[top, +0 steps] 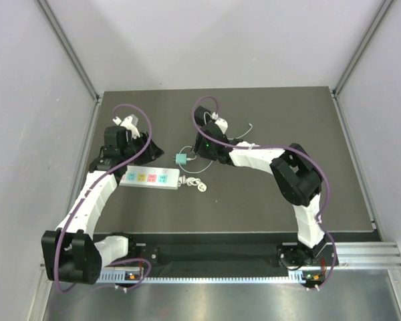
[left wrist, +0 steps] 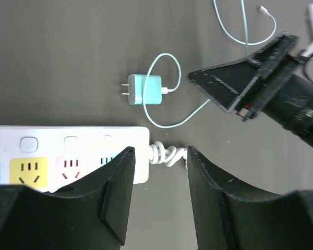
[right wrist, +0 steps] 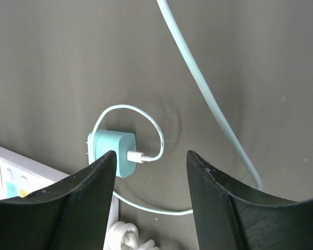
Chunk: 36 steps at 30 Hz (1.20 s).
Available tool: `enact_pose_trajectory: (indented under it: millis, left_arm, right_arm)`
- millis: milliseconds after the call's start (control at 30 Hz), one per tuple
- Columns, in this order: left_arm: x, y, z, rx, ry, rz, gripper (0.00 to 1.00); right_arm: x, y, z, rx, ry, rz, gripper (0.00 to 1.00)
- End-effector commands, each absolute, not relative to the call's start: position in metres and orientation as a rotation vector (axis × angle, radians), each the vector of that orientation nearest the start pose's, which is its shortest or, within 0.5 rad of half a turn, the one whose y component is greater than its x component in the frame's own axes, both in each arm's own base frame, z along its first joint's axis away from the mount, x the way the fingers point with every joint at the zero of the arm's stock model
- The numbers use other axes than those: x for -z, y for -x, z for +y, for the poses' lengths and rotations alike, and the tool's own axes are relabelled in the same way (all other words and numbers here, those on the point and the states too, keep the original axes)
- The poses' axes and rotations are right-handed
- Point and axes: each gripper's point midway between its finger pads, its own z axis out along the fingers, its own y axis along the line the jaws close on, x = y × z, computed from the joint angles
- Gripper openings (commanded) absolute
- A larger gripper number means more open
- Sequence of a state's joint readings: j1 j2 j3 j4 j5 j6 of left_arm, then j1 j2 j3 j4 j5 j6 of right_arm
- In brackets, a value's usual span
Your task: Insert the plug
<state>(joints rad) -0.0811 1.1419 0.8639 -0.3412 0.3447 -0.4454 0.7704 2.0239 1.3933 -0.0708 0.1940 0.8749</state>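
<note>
The power strip (left wrist: 94,136) runs off-frame, its sockets apparently part-hidden behind jaws.

From my overhead camera I see a dark grey, matte table (top: 287,114) filling the middle of the view, with square corners and a thin edge. Three plain, pale lilac-grey panels box it in: a left wall (top: 27,107), a back wall (top: 214,40) and a right wall (top: 394,120). Silver metal uprights stand at the two far corners, a left post (top: 67,50) and a right post (top: 364,47). Along the table's near edge lies a silver slotted rail (top: 364,253). Nearer still, a brushed metal sheet (top: 220,302) catches a soft glare. The light is even and diffuse, with faint shadows. My wrist cameras show the same tabletop close up, faintly streaked.
</note>
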Motion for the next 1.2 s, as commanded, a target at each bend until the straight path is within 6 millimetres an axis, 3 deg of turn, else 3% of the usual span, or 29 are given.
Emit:
enact_pose_trajectory:
  millis: [0, 667, 767, 800, 900, 1000, 1167]
  left_arm:
    - [-0.19, -0.331, -0.111, 0.719, 0.143, 2.156, 0.49]
    - [-0.186, -0.329, -0.106, 0.678, 0.129, 2.159, 0.49]
    - [-0.187, -0.327, -0.106, 0.676, 0.119, 2.157, 0.49]
    - [-0.187, -0.326, -0.106, 0.672, 0.116, 2.157, 0.5]
    - [-0.191, -0.326, -0.107, 0.677, 0.114, 2.143, 0.5]
    - [-0.197, -0.328, -0.112, 0.694, 0.1, 2.148, 0.5]
    - [-0.208, -0.329, -0.118, 0.713, 0.073, 2.155, 0.5]
  right_arm:
    - [-0.066, -0.396, 0.388, -0.719, -0.287, 2.326, 0.56]
    - [-0.035, -0.405, 0.397, -0.757, -0.393, 2.338, 0.42]
    - [-0.034, -0.408, 0.396, -0.769, -0.382, 2.315, 0.33]
    - [-0.032, -0.406, 0.396, -0.778, -0.373, 2.317, 0.25]
    - [-0.048, -0.415, 0.399, -0.855, -0.309, 2.247, 0.13]
    - [-0.08, -0.428, 0.406, -0.934, -0.183, 2.135, 0.0]
    - [-0.137, -0.444, 0.402, -0.96, 0.094, 1.947, 0.0]
